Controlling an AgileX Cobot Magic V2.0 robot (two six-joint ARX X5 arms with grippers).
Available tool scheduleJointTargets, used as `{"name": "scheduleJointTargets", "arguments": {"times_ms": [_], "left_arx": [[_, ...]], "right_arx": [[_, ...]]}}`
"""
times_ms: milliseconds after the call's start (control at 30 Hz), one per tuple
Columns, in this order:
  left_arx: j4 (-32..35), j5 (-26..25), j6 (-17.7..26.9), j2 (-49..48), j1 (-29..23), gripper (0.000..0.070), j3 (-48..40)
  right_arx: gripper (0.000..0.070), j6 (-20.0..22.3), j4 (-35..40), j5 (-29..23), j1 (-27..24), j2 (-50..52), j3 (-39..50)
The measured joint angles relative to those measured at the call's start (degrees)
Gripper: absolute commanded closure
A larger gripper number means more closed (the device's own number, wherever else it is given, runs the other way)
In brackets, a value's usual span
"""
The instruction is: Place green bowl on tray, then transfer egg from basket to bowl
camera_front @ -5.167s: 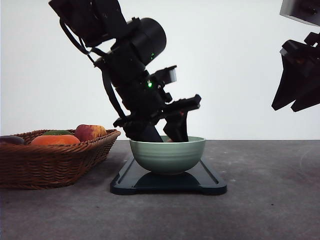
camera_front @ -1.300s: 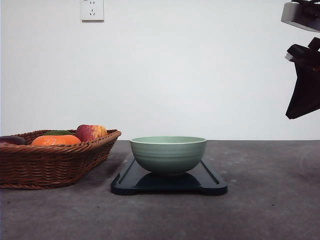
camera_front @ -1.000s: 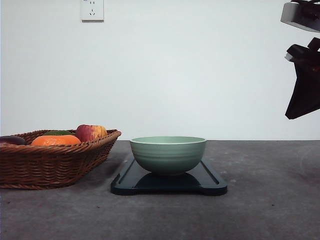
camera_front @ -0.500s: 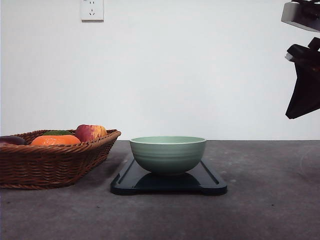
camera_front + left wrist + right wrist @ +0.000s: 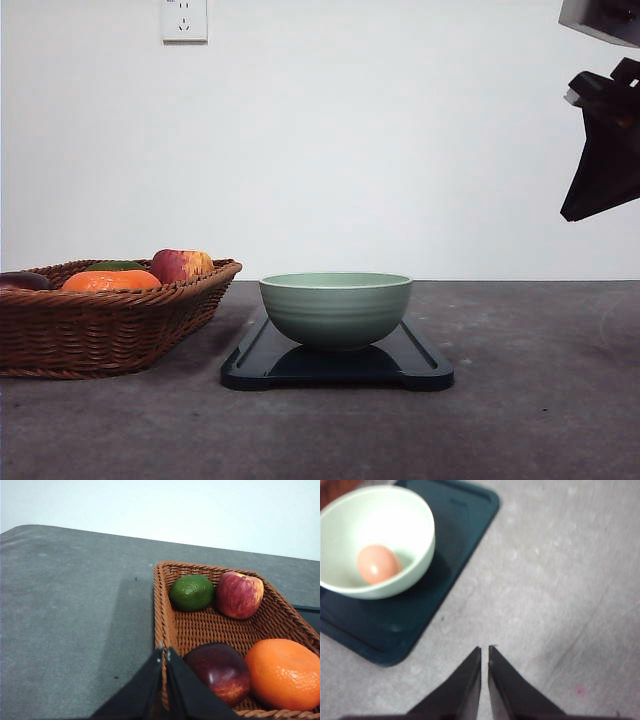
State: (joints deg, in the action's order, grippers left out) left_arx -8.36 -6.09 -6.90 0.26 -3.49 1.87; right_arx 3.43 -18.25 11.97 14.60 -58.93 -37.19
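The green bowl (image 5: 336, 308) stands upright on the dark tray (image 5: 420, 365) at the table's middle. In the right wrist view the egg (image 5: 379, 563) lies inside the bowl (image 5: 417, 535), which sits on the tray (image 5: 465, 520). The wicker basket (image 5: 110, 325) is at the left. My right gripper (image 5: 570, 212) hangs high at the right edge, well above the table; its fingers (image 5: 485, 652) are shut with nothing between them. My left gripper (image 5: 164, 652) is shut and empty, hovering over the basket's rim (image 5: 162, 610).
The basket holds a lime (image 5: 191, 592), a red-yellow apple (image 5: 239, 594), a dark red fruit (image 5: 221, 672) and an orange (image 5: 282, 673). A wall socket (image 5: 184, 19) is on the white wall behind. Grey tabletop (image 5: 530, 420) stretches right of the tray.
The left arm, which was down at the bowl five seconds ago, has left the front view. The right gripper has shifted slightly up and leftward in the last half second.
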Motion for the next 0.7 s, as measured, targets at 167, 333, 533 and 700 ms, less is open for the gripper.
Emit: {"name": "scheduleJointTargets", "arguments": {"times_ms": [167, 333, 533, 700], "left_arx": [[-0.01, 0.00, 0.00, -0.01, 0.00, 0.0700, 0.00], [-0.01, 0.00, 0.00, -0.01, 0.00, 0.0700, 0.00], [-0.01, 0.00, 0.00, -0.01, 0.00, 0.0700, 0.00], [-0.01, 0.00, 0.00, -0.01, 0.00, 0.0700, 0.00]], "right_arx": [[0.0684, 0.94, 4.51, 0.00, -1.18, 6.66, 3.53], [0.0684, 1.24, 13.03, -0.03, -4.18, 18.58, 14.67], [0.0684, 1.21, 17.68, -2.04, -9.70, 32.79, 26.27], [0.0684, 1.13, 17.80, -4.21, -13.95, 45.10, 32.20]]}}
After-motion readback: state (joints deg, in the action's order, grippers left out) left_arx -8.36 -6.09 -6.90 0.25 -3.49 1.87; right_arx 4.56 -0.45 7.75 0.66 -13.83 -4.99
